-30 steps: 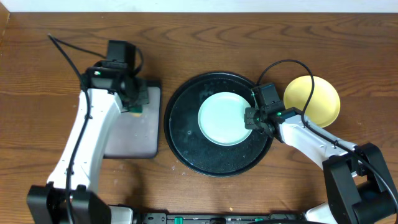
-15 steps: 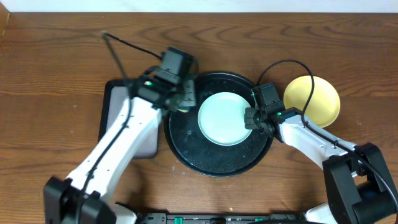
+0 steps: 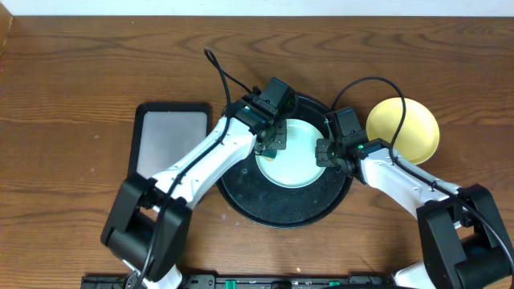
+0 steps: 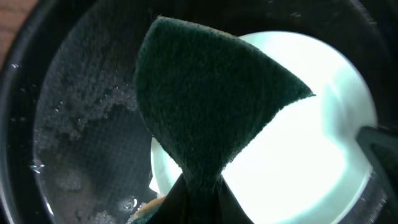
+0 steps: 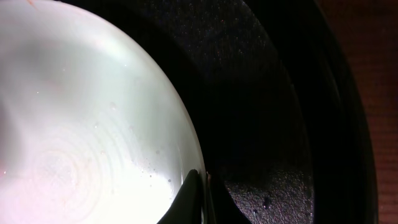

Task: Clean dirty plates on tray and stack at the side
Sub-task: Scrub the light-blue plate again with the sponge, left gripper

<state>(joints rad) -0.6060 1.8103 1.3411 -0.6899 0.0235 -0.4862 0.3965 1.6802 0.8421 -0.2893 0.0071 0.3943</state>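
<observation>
1. One mint plate (image 3: 295, 164) lies in tray (image 3: 241, 197); yellow plate (image 3: 403, 128) sits on table (image 3: 80, 80) right of it.
2. Left gripper (image 3: 271, 146) pinches sponge (image 4: 211, 106) above mint plate.
3. Right gripper (image 3: 323, 152) clamps mint plate's right rim.

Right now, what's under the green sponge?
A pale green plate sits in the wet black tray. The sponge covers part of the plate, so any dirt there is hidden.
</observation>
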